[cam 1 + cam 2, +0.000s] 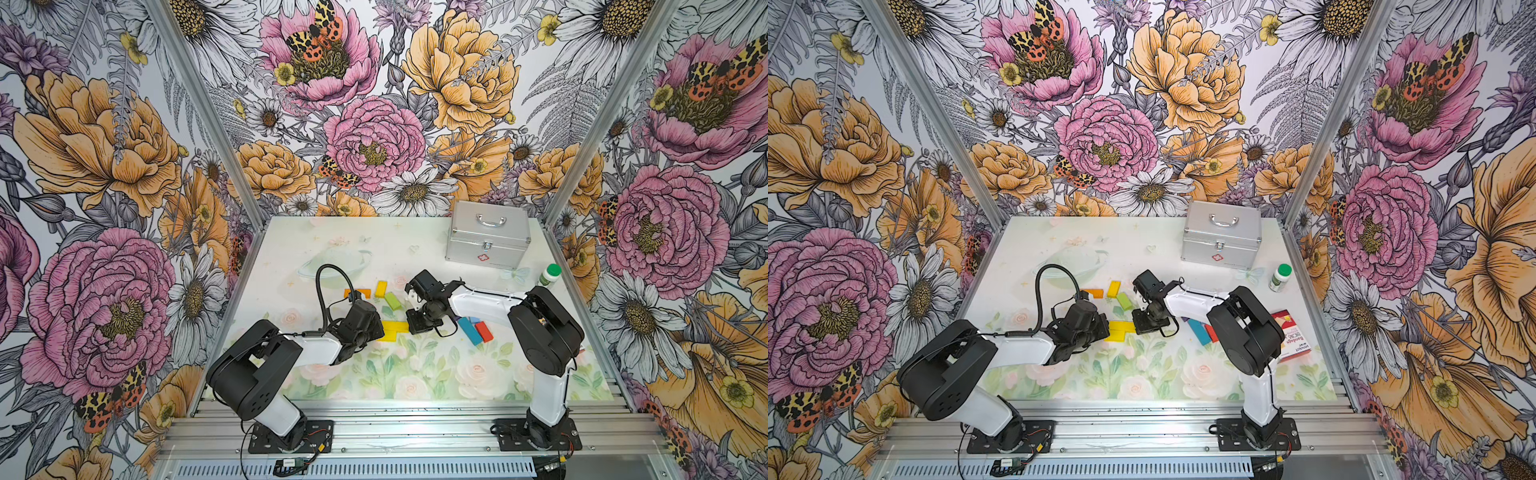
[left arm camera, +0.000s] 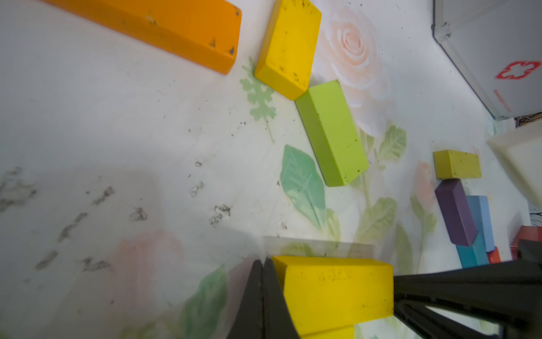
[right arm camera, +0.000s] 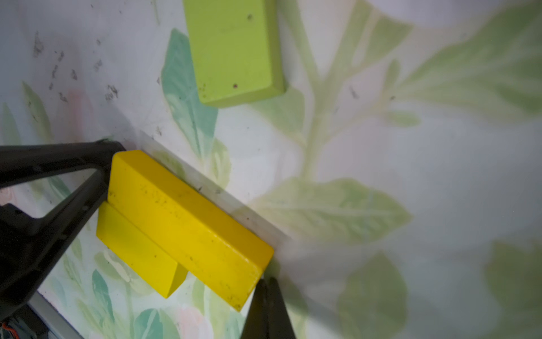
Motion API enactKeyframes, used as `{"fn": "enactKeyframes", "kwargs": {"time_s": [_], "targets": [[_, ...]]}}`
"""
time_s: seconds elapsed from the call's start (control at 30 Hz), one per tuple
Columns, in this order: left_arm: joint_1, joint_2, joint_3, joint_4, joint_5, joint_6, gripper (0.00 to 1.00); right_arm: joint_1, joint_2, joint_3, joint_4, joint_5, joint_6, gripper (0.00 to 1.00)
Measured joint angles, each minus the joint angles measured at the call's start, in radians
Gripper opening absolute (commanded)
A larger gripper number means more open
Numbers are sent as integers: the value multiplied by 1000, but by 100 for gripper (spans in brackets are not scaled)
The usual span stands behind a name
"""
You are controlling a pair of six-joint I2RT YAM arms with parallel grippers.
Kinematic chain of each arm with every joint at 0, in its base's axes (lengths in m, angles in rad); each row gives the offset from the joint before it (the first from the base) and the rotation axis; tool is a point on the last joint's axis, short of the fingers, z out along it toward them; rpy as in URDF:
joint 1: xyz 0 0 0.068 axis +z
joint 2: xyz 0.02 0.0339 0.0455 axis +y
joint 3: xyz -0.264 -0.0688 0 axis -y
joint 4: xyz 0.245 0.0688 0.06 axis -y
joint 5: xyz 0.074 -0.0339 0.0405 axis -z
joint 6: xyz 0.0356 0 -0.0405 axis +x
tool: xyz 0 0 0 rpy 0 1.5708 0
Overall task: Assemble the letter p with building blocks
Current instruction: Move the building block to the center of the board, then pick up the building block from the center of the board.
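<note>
Both top views look down on the whole worktop [image 1: 291,249]; the wrist cameras, very near, share the long yellow block [image 2: 337,290] [image 3: 190,223].

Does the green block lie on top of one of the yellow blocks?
No, the green block lies flat on the mat, clear of the two joined yellow blocks.

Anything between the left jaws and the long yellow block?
Nothing visible. The left gripper, jaws shut, sits right at one end of the long yellow block; the right gripper is at the opposite end.
</note>
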Motion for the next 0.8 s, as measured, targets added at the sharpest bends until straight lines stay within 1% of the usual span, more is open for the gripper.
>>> {"fn": "enactKeyframes", "kwargs": {"time_s": [0.07, 0.1, 0.13, 0.17, 0.2, 0.27, 0.33, 0.37, 0.4, 0.53, 0.6, 0.7, 0.8], "targets": [[-16, -53, -17, -60, 19, -6, 12, -13, -6, -6, 1, -5, 3, 11], [-25, -92, -22, -101, 25, -3, 21, -25, -9, -6, 3, -11, 5, 14], [-31, -138, -23, -143, 25, 5, 37, -35, -13, -5, 5, -14, 6, 18], [-34, -177, -22, -167, 22, 9, 43, -43, -17, 1, 5, -16, 4, 23], [-33, -228, -19, -195, 9, 18, 48, -51, -18, 22, -3, -18, 3, 30], [-14, -309, -10, -236, -14, 46, 65, -61, -18, 80, -17, -17, -6, 38], [39, -363, 1, -254, -17, 76, 78, -69, -12, 176, -24, -14, -16, 48], [66, -374, 4, -257, -16, 88, 86, -69, -5, 224, -24, -13, -21, 50], [106, -383, 5, -257, -8, 106, 98, -70, 10, 280, -22, -12, -24, 52], [239, -386, 5, -248, 37, 144, 99, -70, 136, 516, -27, -7, -22, 59], [275, -383, 8, -243, 47, 169, 99, -70, 214, 607, -35, -2, -14, 60], [323, -366, 19, -225, 99, 201, 99, -69, 317, 690, -57, 18, 5, 60], [399, -355, 16, -164, 175, 200, 99, -67, 393, 735, -86, 50, 26, 61]]}}
